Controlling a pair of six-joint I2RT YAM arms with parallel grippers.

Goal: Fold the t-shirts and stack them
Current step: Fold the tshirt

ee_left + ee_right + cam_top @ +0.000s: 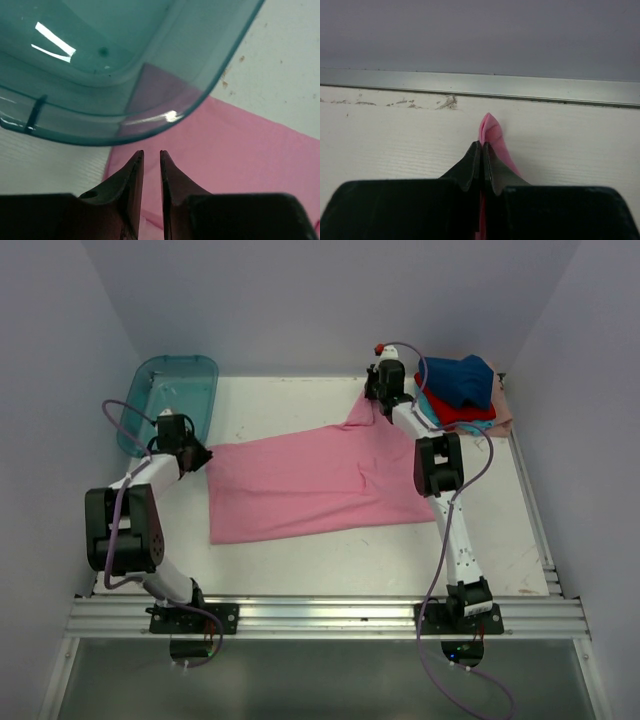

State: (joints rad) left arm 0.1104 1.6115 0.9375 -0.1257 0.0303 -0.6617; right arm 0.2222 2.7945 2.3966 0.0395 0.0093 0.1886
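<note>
A pink t-shirt (310, 490) lies spread across the middle of the table (300, 565). My right gripper (376, 405) is shut on a pinched peak of it at the far edge. In the right wrist view the pink cloth (492, 132) pokes out past the closed gripper (481, 144). My left gripper (203, 456) is at the shirt's far left corner. In the left wrist view its jaws (151, 152) stand a narrow gap apart, and the pink cloth (240, 150) shows through the gap. Folded shirts are stacked at the back right: navy (462, 378) on top, then red (458, 412), with teal (428, 405) and pale peach (503, 412) under them.
A translucent teal plastic tub (170, 390) stands at the back left, just beyond the left gripper, and it fills the upper left wrist view (125, 75). A metal rail (480, 90) runs along the table's far edge below the back wall. A metal frame (320, 615) borders the near edge.
</note>
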